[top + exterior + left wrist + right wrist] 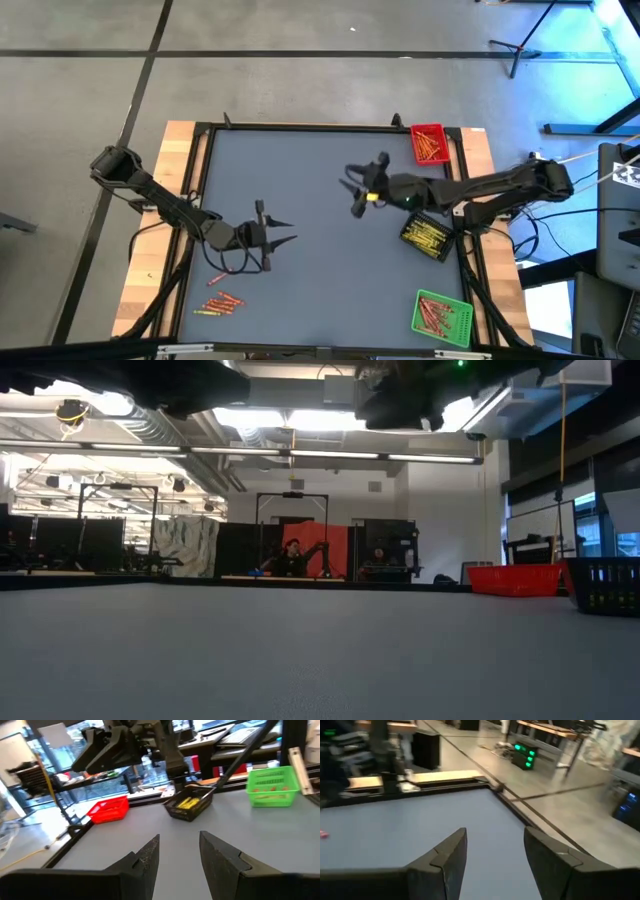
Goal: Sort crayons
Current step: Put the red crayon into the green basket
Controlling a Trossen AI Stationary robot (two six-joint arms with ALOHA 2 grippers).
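A small loose heap of red, orange and yellow crayons (220, 302) lies on the grey table mat near its front left corner. My left gripper (288, 232) hovers open above the mat, behind and to the right of the heap, its fingers level and pointing toward the table's right; nothing lies between them (179, 837). My right gripper (350, 190) hangs open over the middle of the mat, pointing toward the table's left, with nothing between its fingers (495, 831).
Three trays stand along the table's right side: a red tray (430, 143) at the far corner, a black tray (428, 237) holding yellow crayons under my right arm, and a green tray (442, 315) at the near corner. The wide mat (320, 290) between the arms is bare.
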